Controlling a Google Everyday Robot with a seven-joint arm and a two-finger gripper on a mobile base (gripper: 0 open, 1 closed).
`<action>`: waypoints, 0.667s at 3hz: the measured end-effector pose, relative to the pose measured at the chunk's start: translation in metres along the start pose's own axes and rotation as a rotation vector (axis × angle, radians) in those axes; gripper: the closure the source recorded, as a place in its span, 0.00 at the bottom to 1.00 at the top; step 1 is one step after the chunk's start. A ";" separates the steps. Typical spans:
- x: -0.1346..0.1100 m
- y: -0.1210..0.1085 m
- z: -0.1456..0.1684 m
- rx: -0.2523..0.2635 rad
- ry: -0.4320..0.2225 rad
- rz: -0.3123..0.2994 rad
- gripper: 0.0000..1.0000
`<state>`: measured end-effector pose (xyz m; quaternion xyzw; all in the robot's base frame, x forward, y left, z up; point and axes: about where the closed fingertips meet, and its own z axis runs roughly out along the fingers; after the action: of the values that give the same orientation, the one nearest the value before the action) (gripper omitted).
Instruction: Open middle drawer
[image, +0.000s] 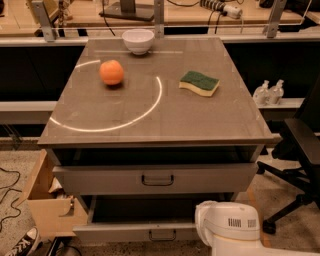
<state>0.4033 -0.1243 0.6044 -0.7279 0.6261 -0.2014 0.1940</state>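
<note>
The middle drawer (100, 180) is the wide grey panel under the tabletop, with a small dark loop handle (157, 179) at its centre. Its front stands a little forward of the cabinet, and a dark gap shows above it. Below it, the bottom drawer (115, 233) is pulled out a little, so its dark inside shows. My gripper is the white rounded part at the bottom right, in front of the bottom drawer's right end and apart from the middle drawer's handle.
On the tabletop (200, 125) are an orange (111, 72), a white bowl (138, 40) and a green and yellow sponge (199, 82). A cardboard box (45, 210) stands at the cabinet's left. A black office chair (300, 150) is at the right, with two bottles (269, 92) behind it.
</note>
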 end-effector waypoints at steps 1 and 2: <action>0.000 0.000 0.000 0.000 0.000 0.000 1.00; -0.001 -0.004 0.008 0.001 -0.009 0.009 1.00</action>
<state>0.4106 -0.1228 0.5991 -0.7260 0.6282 -0.1974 0.1980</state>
